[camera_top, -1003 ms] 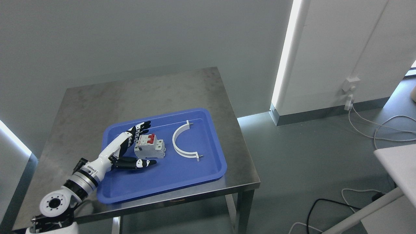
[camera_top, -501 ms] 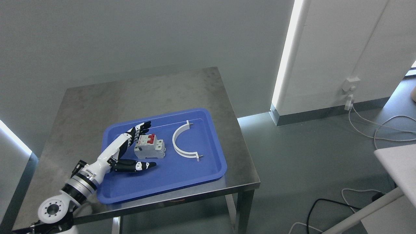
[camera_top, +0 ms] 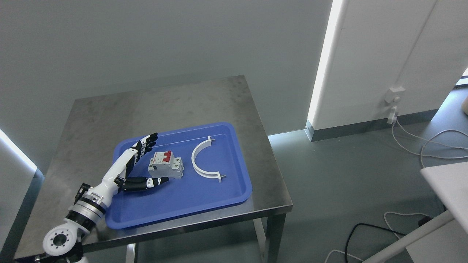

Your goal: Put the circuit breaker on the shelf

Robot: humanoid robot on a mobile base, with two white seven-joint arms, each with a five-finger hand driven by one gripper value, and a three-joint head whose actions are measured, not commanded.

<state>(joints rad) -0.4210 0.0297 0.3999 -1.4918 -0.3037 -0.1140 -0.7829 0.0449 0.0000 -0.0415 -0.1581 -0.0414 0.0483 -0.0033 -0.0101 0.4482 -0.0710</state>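
While the steel table [camera_top: 204, 95] fills the middle of the head view, its right edge and near front edge drop straight to open grey floor, and its far edge sits close to a plain wall. On the near half of the tabletop lies a blue tray [camera_top: 190, 204] with a raised rim; its near rim runs just beside the table's front edge, and its right rim stops short of the table's right edge, leaving a narrow strip of bare steel. Bare tabletop stretches behind the tray toward the wall and along its left side. Inside the tray, the near half of the blue floor is unoccupied. The left hand [camera_top: 133, 170] reaches in from the lower left over the tray's left part, its fingers [camera_top: 146, 140] spread straight and its thumb [camera_top: 150, 182] held apart, gripping nothing. The circuit breaker [camera_top: 165, 166] lies in the tray between those fingers and the thumb, near both, though contact cannot be made out. It is a light grey, blocky unit with red switch levers on top. Just to its right, apart from it, rests a white curved bracket [camera_top: 199, 164], also in the tray.
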